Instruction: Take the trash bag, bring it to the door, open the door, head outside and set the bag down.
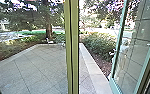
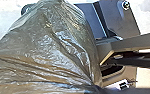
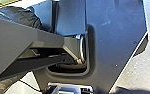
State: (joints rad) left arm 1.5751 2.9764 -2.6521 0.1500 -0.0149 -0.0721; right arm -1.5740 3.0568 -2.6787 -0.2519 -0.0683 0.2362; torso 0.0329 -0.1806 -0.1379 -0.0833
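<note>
Grey-brown and shiny, the trash bag (image 2: pixel 48 50) spreads large and close in the left wrist view, creased and bulging. Its plastic draws together at the neck, where my left gripper (image 2: pixel 57 1) is shut on it. In the right wrist view a dark, glossy piece of plastic (image 3: pixel 21 17) that looks like the bag appears beyond the arm. The glass door (image 1: pixel 129 47) with a teal frame stands open on the right in the head view. A gap lies between it and the yellow-green post (image 1: pixel 72 47). How my right gripper stands cannot be made out.
Left of the post, a glass pane shows a paved yard (image 1: pixel 33 67) behind it. Through the doorway run more paving and a pale curb (image 1: pixel 94 67), with bushes (image 1: pixel 98 45) alongside. A tree trunk (image 1: pixel 49 31) rises farther off.
</note>
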